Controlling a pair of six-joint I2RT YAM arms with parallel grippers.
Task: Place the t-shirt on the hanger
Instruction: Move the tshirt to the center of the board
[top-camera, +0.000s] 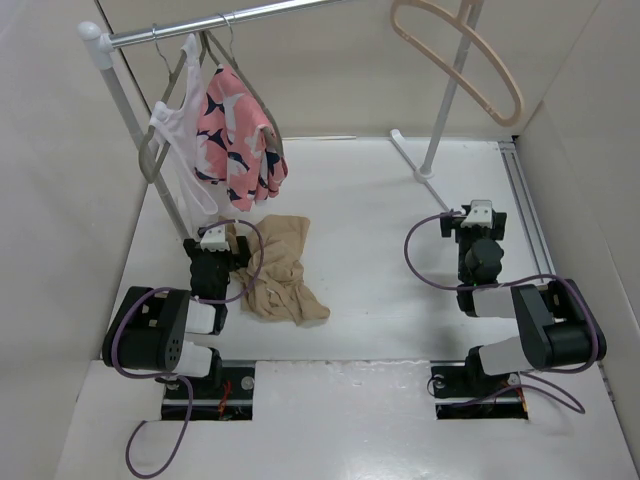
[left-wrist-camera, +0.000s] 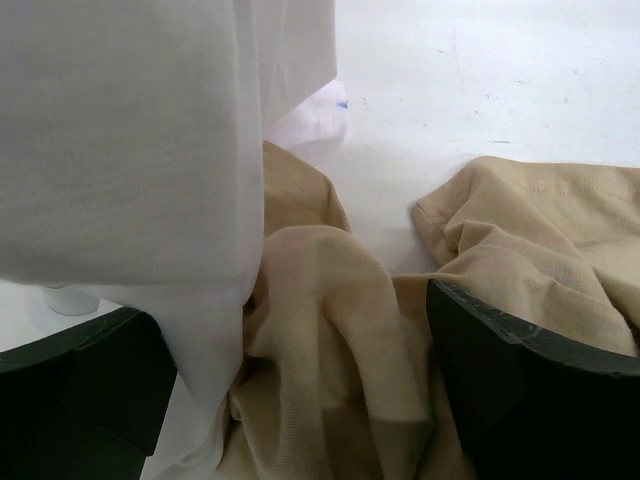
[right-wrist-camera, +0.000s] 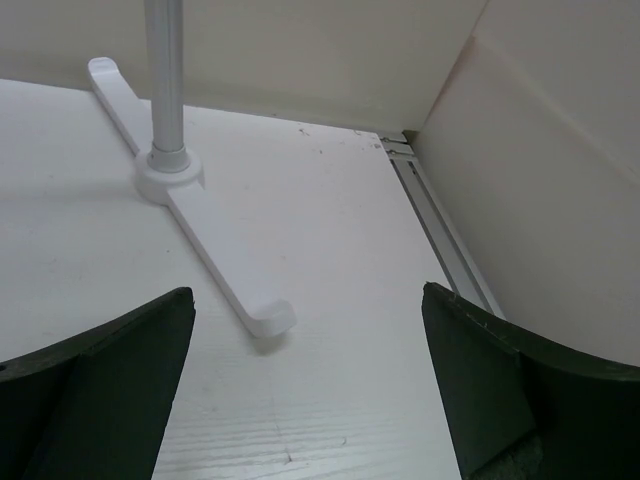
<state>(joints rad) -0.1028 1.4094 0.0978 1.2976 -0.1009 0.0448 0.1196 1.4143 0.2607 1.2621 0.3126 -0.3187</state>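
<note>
White worktop (top-camera: 400, 200) is taking up most of the top view, walled in by beige panels; a clothes rack (top-camera: 200, 22) is standing across the far side, and its right foot (right-wrist-camera: 190, 215) is showing up nicely in the right wrist view. The hanger (top-camera: 470, 60), that chunky cream loop, is hanging tilted up at the far right, crossing the rack's right upright.

The t-shirt (top-camera: 280, 275) is lying crumpled on the worktop left of centre, well apart from the hanger, just below the clothes hanging on the left end of the rail; those are a pink printed garment (top-camera: 235, 135) and a white garment (top-camera: 180, 140) on thick grey loop hangers.

The left gripper (top-camera: 212, 240) is sitting right at the t-shirt's far-left edge with its jaws spread wide, pinching nothing; in its wrist view tan folds are lying between the fingers (left-wrist-camera: 520, 390) and the white garment is draping down over the left side. The right gripper (top-camera: 480, 213) is hovering over bare worktop on the right, also spread wide and holding nothing.
</note>
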